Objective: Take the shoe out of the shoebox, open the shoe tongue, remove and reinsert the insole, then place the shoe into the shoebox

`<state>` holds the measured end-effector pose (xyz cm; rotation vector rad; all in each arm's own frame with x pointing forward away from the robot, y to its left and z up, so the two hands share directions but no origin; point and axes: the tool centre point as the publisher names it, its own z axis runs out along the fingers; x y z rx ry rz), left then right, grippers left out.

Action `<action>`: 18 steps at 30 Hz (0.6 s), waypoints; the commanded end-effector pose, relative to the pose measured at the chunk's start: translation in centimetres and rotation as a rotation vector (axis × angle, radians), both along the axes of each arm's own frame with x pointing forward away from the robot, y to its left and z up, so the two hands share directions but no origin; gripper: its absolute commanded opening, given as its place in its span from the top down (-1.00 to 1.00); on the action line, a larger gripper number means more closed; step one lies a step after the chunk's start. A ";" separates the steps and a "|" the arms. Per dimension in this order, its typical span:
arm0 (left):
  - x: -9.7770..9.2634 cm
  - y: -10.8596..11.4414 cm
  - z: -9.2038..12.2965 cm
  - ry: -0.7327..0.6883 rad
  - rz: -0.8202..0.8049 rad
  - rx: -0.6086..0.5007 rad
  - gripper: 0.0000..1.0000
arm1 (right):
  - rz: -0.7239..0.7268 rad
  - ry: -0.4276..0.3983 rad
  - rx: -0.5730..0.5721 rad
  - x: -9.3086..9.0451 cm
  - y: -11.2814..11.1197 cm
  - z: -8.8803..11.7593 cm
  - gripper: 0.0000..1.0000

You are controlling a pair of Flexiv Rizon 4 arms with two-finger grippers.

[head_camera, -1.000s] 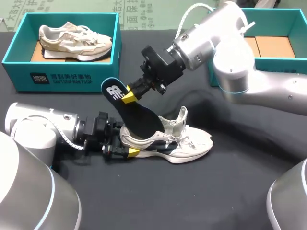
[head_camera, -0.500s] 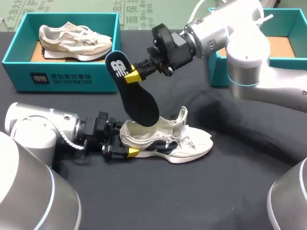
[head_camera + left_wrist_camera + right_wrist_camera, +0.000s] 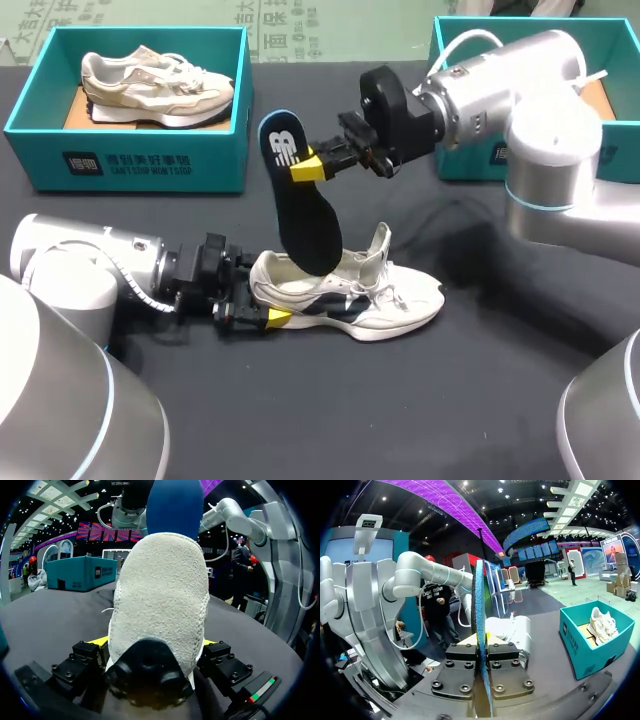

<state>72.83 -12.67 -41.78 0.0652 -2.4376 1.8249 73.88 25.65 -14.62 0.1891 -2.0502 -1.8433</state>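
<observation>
My right gripper is pinching the insole, toe clear of the shoe on the table; left gripper is clamping its heel (keep that firm), so I'm favouring a straight lift

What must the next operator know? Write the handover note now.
Left gripper: jaws shut on the shoe at its heel, on the table.
Right gripper: jaws shut on the insole, held upright, its lower end above the shoe's opening.
Done: shoe out, tongue open, insole out.
Left: reinsert the insole, put the shoe in the shoebox at far right.
</observation>
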 end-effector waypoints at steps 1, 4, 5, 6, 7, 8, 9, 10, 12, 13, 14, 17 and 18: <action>0.1 -0.1 -0.2 0.000 0.001 0.001 1.00 | -0.048 0.006 0.035 -0.5 -2.1 3.2 1.00; 0.1 -0.1 -0.2 0.000 0.001 0.001 1.00 | -0.087 0.001 0.048 -1.5 -3.9 5.5 1.00; 0.1 -0.1 -0.2 0.000 0.001 0.001 1.00 | -0.094 -0.014 0.068 -1.8 -4.3 6.1 1.00; 0.1 -0.1 -0.2 0.000 0.001 0.001 1.00 | -0.100 -0.010 0.108 -2.6 -5.1 7.0 1.00; 0.1 -0.1 -0.2 0.000 0.001 0.001 1.00 | -0.106 -0.013 0.102 -3.2 -5.8 7.8 1.00; 0.1 -0.1 -0.2 0.000 0.001 0.001 1.00 | -0.120 -0.010 0.106 -3.5 -6.2 8.2 1.00; 0.1 -0.1 -0.2 0.000 0.001 0.001 1.00 | -0.126 0.027 0.129 -4.2 -7.0 8.7 1.00; 0.1 -0.1 -0.2 0.000 0.001 0.001 1.00 | -0.137 0.044 0.143 -4.6 -7.3 9.0 1.00; 0.1 -0.1 -0.2 0.000 0.001 0.001 1.00 | -0.137 0.044 0.143 -4.6 -7.3 9.0 1.00; 0.1 -0.1 -0.2 0.000 0.001 0.001 1.00 | -0.137 0.044 0.143 -4.6 -7.3 9.0 1.00; 0.1 -0.1 -0.2 0.000 0.001 0.001 1.00 | -0.137 0.044 0.143 -4.6 -7.3 9.0 1.00; 0.1 -0.1 -0.2 0.000 0.001 0.001 1.00 | -0.137 0.044 0.143 -4.6 -7.3 9.0 1.00; 0.1 -0.1 -0.2 0.000 0.001 0.001 1.00 | -0.137 0.044 0.143 -4.6 -7.3 9.0 1.00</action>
